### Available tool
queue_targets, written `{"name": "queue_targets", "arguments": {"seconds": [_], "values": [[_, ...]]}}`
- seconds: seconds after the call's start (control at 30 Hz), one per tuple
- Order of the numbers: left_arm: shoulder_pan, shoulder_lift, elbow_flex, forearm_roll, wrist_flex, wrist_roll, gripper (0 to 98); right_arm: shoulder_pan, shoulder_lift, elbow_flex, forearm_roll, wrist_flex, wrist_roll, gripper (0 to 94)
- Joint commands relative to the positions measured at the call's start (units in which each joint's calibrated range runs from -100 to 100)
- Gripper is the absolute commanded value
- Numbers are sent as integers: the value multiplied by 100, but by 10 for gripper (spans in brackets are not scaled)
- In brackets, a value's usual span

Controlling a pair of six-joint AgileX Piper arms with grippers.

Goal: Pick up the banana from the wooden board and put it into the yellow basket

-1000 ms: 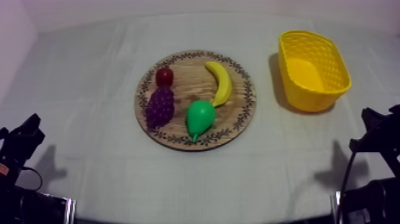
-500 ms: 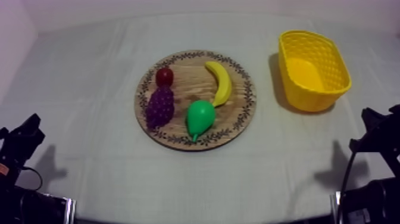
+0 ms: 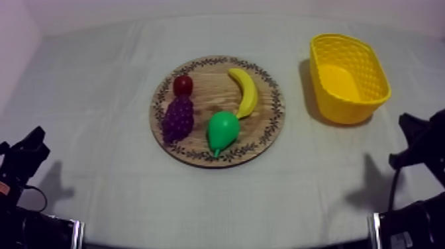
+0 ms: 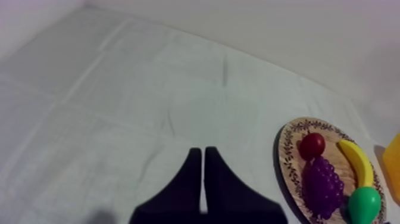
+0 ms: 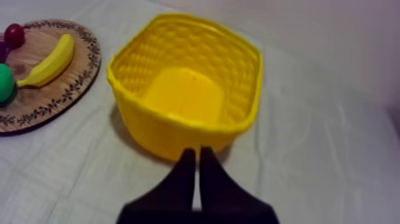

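Note:
The yellow banana (image 3: 245, 91) lies on the right half of the round wooden board (image 3: 210, 85), curved along the rim. The yellow basket (image 3: 346, 110) stands to the right of the board and holds nothing. My left gripper (image 3: 36, 134) rests low at the left, far from the board, its fingers together as a narrow wedge (image 4: 203, 156) over bare cloth. From there the banana (image 4: 357, 164) is off to the side. My right gripper (image 3: 404, 121) sits low at the right, shut (image 5: 195, 156), just in front of the basket (image 5: 184, 83), with the banana (image 5: 49, 59) beyond.
On the board with the banana are a green pear (image 3: 222, 130), a purple bunch of grapes (image 3: 178, 118) and a small red fruit (image 3: 183, 84). Grey-white cloth covers the table around the board and basket.
My right arm has shifted slightly up and toward the basket. The left arm and the fruit have not moved.

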Motion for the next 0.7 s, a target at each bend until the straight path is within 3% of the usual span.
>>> {"name": "queue_targets", "arguments": {"seconds": [0.0, 0.2, 0.3, 0.53, 0.67], "values": [[-1, -3, 3, -1, -2, 1, 1, -178, 1329, -1331, 399, 153, -873, 2], [-1, -3, 3, -1, -2, 1, 1, 0, 3332, -4569, -300, 1157, -495, 2], [-1, -3, 3, -1, -2, 1, 1, -173, 3953, -5915, -452, 1859, -561, 2], [-1, -3, 3, -1, -2, 1, 1, -953, 4781, -8043, -400, 2932, -1061, 2], [-1, -3, 3, -1, -2, 1, 1, -1438, 5257, -8967, -79, 3262, -1495, 2]]}}
